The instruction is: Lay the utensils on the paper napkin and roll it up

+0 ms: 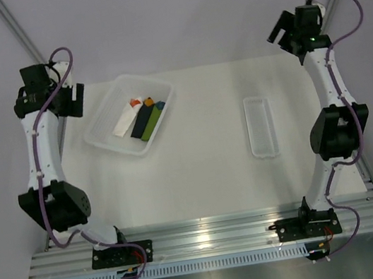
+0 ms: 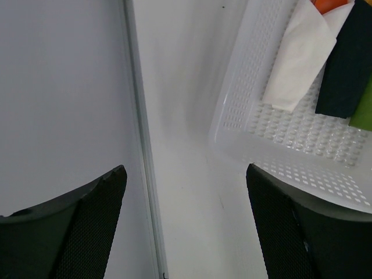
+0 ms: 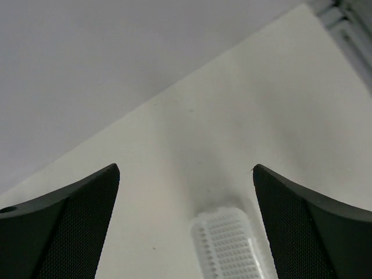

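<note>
The folded white paper napkin [image 1: 126,119] lies in a translucent bin [image 1: 102,128] at the back left. It also shows in the left wrist view [image 2: 299,55]. A bit of an orange utensil [image 1: 135,103] peeks out at the napkin's far end and at the top of the left wrist view [image 2: 328,4]. The rest is hidden, so I cannot tell fork from spoon. My left gripper [image 1: 74,99] hangs open and empty left of the bin [image 2: 185,168]. My right gripper [image 1: 281,29] is raised at the back right, open and empty [image 3: 186,168].
A black napkin [image 1: 144,120] and a green napkin [image 1: 156,121] lie beside the white one in the bin. A narrow ribbed white tray [image 1: 260,127] lies right of centre and shows in the right wrist view [image 3: 226,247]. The table's left edge rail [image 2: 139,145] runs under my left gripper.
</note>
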Controlling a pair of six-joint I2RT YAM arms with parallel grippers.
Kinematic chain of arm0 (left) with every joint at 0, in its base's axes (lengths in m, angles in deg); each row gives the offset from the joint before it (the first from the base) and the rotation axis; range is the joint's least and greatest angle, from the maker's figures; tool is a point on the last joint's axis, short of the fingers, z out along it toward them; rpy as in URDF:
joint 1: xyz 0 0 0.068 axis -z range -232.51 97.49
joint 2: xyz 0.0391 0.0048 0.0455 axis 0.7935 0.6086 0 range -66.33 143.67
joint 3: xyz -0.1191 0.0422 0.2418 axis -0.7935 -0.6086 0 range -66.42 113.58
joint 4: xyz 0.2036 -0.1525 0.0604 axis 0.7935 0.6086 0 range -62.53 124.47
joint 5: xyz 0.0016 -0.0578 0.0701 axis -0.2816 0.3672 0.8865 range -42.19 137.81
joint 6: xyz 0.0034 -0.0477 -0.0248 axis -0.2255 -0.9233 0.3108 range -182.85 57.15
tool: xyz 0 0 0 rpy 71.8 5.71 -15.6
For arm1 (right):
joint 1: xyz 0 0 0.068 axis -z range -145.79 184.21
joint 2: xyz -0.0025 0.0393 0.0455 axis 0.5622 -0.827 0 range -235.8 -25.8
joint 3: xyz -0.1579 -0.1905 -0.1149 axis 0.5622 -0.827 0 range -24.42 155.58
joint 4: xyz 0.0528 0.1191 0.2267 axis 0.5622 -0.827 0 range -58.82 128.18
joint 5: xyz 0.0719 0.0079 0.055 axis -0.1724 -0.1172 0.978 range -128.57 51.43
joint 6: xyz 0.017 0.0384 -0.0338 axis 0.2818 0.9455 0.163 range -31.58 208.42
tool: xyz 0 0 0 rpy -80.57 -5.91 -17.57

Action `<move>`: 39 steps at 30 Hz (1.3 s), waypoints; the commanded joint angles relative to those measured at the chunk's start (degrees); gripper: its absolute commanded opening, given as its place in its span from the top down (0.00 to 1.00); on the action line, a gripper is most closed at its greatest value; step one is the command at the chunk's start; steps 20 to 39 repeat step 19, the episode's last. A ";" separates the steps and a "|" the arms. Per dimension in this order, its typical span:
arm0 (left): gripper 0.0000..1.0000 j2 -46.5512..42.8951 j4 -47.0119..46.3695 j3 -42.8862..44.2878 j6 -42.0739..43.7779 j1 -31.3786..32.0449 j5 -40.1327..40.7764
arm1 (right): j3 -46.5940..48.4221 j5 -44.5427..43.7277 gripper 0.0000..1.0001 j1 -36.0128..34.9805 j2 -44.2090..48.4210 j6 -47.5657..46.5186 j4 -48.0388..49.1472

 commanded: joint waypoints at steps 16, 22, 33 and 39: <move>0.11 -16.73 0.63 -18.89 -4.30 -3.85 8.02 | -16.16 5.59 0.01 10.79 13.28 -2.81 0.36; 0.11 -16.20 1.60 -17.57 -4.39 -3.85 7.67 | -18.36 5.94 0.00 10.79 14.51 -4.30 2.64; 0.11 -16.20 1.60 -17.57 -4.39 -3.85 7.67 | -18.36 5.94 0.00 10.79 14.51 -4.30 2.64; 0.11 -16.20 1.60 -17.57 -4.39 -3.85 7.67 | -18.36 5.94 0.00 10.79 14.51 -4.30 2.64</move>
